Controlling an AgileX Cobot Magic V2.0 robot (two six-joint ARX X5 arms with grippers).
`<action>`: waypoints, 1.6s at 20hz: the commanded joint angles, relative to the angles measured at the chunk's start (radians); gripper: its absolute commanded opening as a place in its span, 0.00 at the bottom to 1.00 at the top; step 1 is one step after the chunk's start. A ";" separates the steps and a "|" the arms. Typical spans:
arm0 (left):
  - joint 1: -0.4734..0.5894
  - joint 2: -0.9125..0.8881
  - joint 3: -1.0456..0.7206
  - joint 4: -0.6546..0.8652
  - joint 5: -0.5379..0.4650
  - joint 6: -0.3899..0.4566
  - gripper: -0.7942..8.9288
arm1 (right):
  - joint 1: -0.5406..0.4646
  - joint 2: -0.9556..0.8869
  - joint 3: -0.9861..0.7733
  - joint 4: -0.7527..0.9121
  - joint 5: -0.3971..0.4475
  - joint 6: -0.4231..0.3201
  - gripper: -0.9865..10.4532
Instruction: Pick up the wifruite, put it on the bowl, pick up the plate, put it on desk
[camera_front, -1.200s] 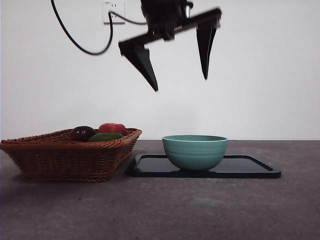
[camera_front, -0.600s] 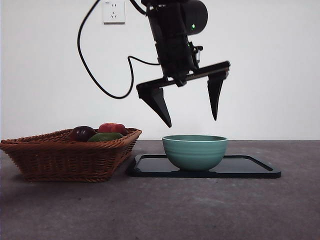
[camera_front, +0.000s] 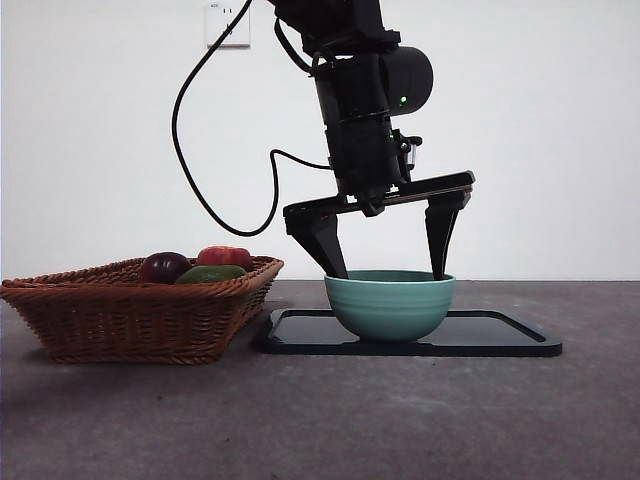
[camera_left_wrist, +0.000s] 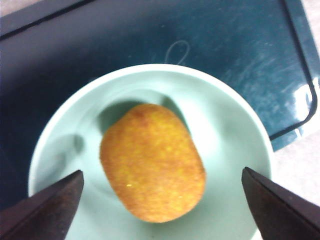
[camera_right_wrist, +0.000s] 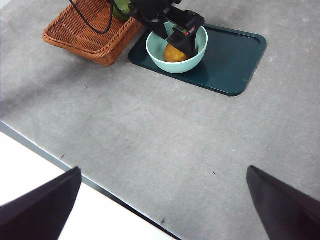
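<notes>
The yellow-orange wifruite (camera_left_wrist: 152, 162) lies inside the mint-teal bowl (camera_left_wrist: 235, 125), untouched, and from the right wrist view the wifruite (camera_right_wrist: 172, 54) shows in the bowl (camera_right_wrist: 200, 45) too. In the front view the bowl (camera_front: 390, 310) hides the fruit. My left gripper (camera_front: 389, 272) stands open, its jaw tips down at the bowl's rim on either side of the fruit. The bowl rests on the plate (camera_front: 500, 335), a flat dark rectangular tray on the desk (camera_front: 400, 420). My right gripper (camera_right_wrist: 164, 170) hangs open high above the desk, holding nothing.
A brown wicker basket (camera_front: 140, 310) stands just left of the plate, holding a red apple (camera_front: 225, 256), a dark fruit (camera_front: 165, 266) and a green fruit (camera_front: 210, 273). The desk's near edge (camera_right_wrist: 100, 187) meets a white floor below the right gripper.
My left gripper has come down from high above to the bowl's rim, staying open. The bowl, plate and basket have not moved.
</notes>
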 joint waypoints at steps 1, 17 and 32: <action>-0.008 0.045 0.030 0.000 -0.003 0.013 0.55 | 0.005 0.001 0.009 0.004 -0.004 0.014 0.57; -0.006 0.061 0.030 0.028 -0.011 0.023 0.48 | 0.005 0.001 0.009 -0.014 -0.004 0.024 0.57; -0.006 0.081 0.111 -0.038 -0.010 0.059 0.24 | 0.005 0.001 0.009 -0.033 -0.004 0.025 0.57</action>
